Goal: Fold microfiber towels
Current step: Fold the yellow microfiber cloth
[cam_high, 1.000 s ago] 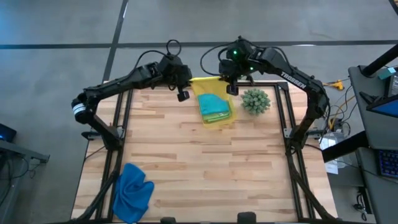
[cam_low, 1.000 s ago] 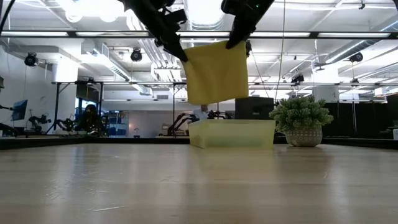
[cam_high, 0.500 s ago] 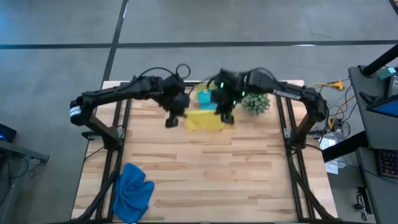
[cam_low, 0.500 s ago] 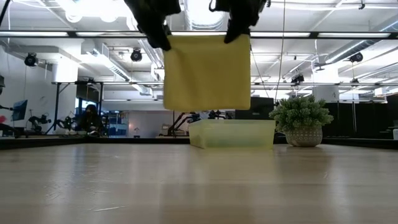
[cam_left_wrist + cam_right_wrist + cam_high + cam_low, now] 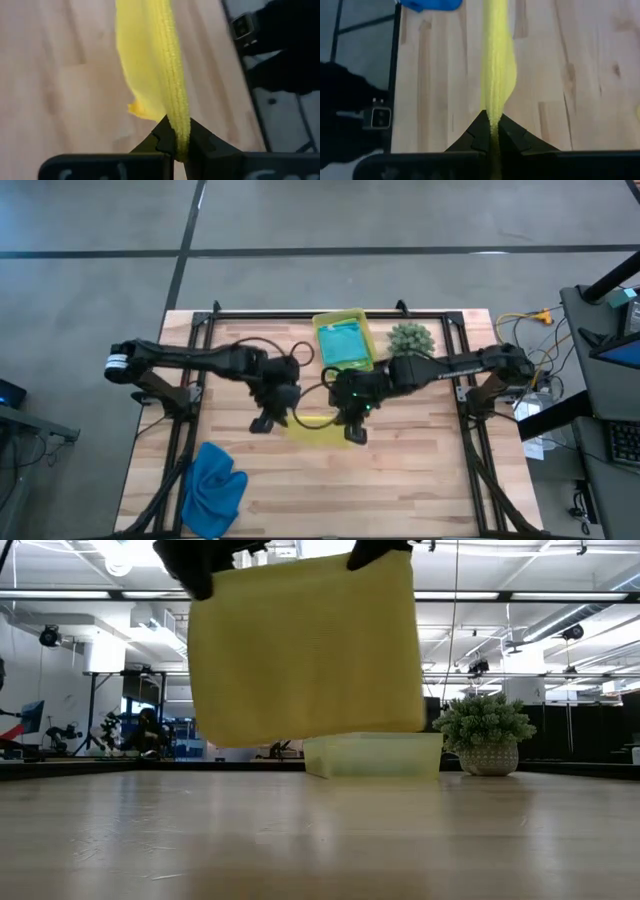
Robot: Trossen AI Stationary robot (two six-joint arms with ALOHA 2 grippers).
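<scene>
Hanging flat above the middle of the table [image 5: 420,480], the yellow towel [image 5: 305,650] spans between both arms, its top edge running left to right; the left gripper [image 5: 176,142] and right gripper [image 5: 491,131] each pinch a top corner, equally near.

A: The yellow towel [image 5: 305,645]?
B: Soft matt cloth, nubbly pile along its edge.
A: And the worktop [image 5: 400,470]?
B: Pale wooden planks, smooth, faint sheen. The bin [image 5: 373,755] is translucent plastic.
</scene>
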